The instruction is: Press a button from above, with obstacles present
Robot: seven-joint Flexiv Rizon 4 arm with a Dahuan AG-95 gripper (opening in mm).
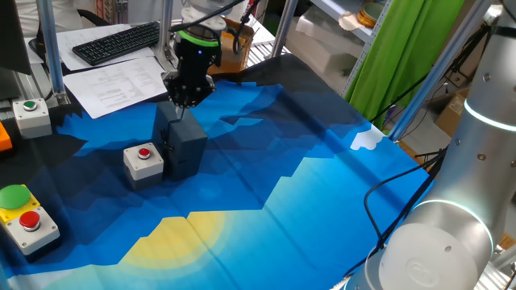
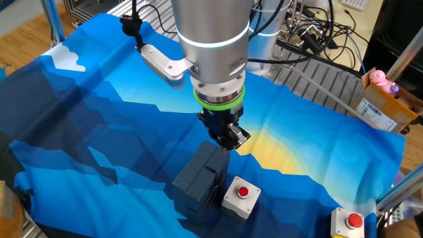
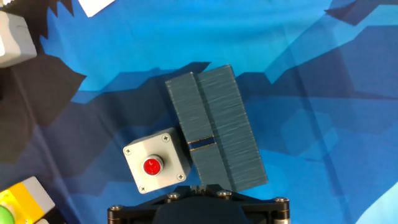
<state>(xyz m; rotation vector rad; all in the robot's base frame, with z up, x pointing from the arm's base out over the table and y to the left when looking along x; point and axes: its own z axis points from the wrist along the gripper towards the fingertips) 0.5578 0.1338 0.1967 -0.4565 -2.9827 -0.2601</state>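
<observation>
In one fixed view, the yellow box (image 1: 24,216) with a green and a red button sits at the far left edge of the table, at about eight o'clock from the middle of the cloth (image 1: 322,177). Above it, near ten o'clock, stands a grey box with a green button (image 1: 32,114). Next comes the button (image 1: 144,153), red and round on its light grey cube, resting on the blue cloth. Touching or just beside its right face, at three o'clock from it, is the dark block (image 1: 184,145), taller than the cube. The gripper (image 1: 185,103) hangs over the block's near end, at roughly twelve o'clock from the button and not above it. Behind it lie papers (image 1: 121,80) and a keyboard (image 1: 117,42).

In the hand view the button (image 3: 153,166) lies at eight o'clock from the block (image 3: 217,127), which runs slantwise up the middle.

In the other fixed view the gripper (image 2: 228,139) hovers just above the block (image 2: 201,175). Its fingers are together.
</observation>
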